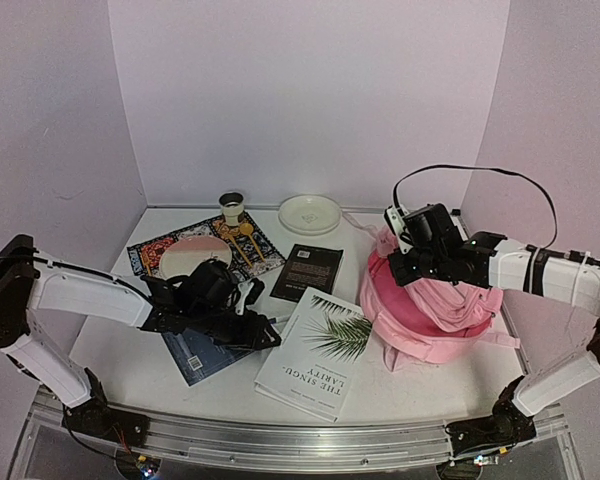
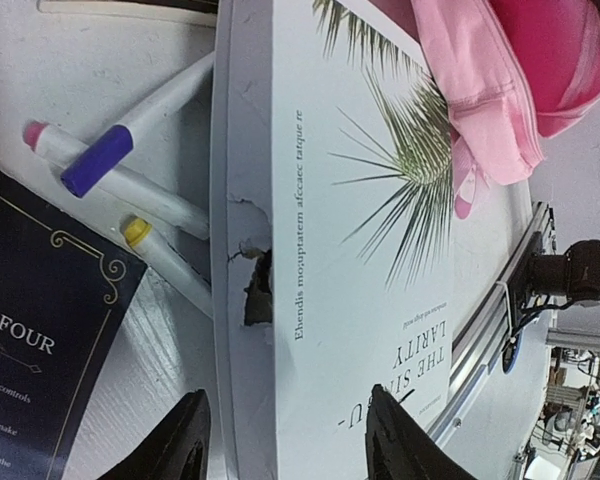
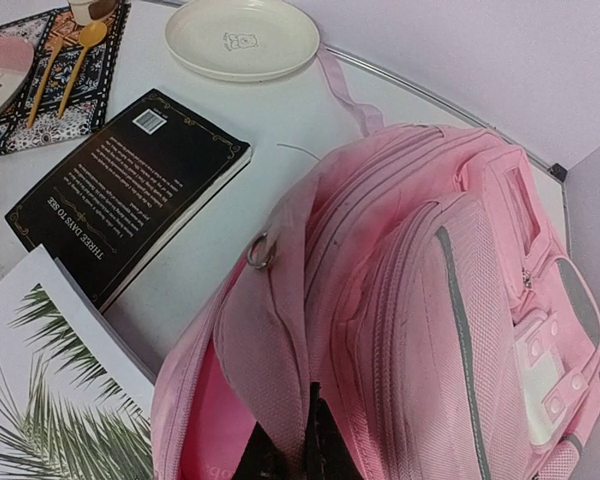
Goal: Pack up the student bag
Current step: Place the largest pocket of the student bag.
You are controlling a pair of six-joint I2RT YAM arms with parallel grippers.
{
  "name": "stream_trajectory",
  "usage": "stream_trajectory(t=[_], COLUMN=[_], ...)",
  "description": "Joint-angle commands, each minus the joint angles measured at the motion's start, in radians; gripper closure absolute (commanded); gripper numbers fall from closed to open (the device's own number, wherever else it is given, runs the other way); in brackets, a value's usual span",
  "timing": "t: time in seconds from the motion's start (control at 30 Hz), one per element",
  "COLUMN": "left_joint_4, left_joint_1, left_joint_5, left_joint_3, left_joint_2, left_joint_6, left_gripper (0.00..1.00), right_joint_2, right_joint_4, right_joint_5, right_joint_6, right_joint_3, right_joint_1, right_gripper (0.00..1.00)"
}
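Note:
The pink student bag [image 1: 435, 305] lies at the right of the table with its main compartment gaping toward the middle. My right gripper [image 1: 401, 264] is shut on the fabric rim of that opening, holding it lifted; in the right wrist view the dark fingertips [image 3: 315, 445] pinch the bag [image 3: 430, 300] fabric. A white palm-leaf book [image 1: 315, 350] lies beside the bag. My left gripper [image 1: 268, 335] is at the book's left edge. In the left wrist view its jaws [image 2: 285, 440] stand apart around the torn spine edge of the book [image 2: 360, 230].
Several markers [image 2: 95, 160] lie left of the white book, by a dark blue book [image 1: 205, 360]. A black book [image 1: 307, 272] lies behind. At the back are a white plate [image 1: 310, 213] and a patterned mat [image 1: 150, 252] with a pink plate [image 1: 193, 257], cup [image 1: 232, 207] and spoons [image 1: 247, 235].

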Motion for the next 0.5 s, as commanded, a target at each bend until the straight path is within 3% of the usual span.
stream_trajectory(t=[0.0,0.2,0.47], left_joint_4=[0.077,0.107,0.132], left_joint_1=[-0.011,-0.017,-0.02], left_joint_5=[0.042,0.068,0.08], left_joint_3=[-0.007,0.002,0.02], left_joint_2=[0.044,0.08,0.065], left_joint_6=[-0.019,-0.023,-0.024], left_gripper=[0.48,0.6,0.87], right_joint_2=[-0.015,-0.005,-0.012], right_joint_4=[0.087,0.093,0.099], right_joint_5=[-0.003,-0.027,-0.061], right_joint_6=[0.026,0.034,0.051], right_joint_3=[0.004,-0.003,-0.018], right_joint_1=[0.0,0.0,0.0], right_gripper=[0.96,0.94,0.9])
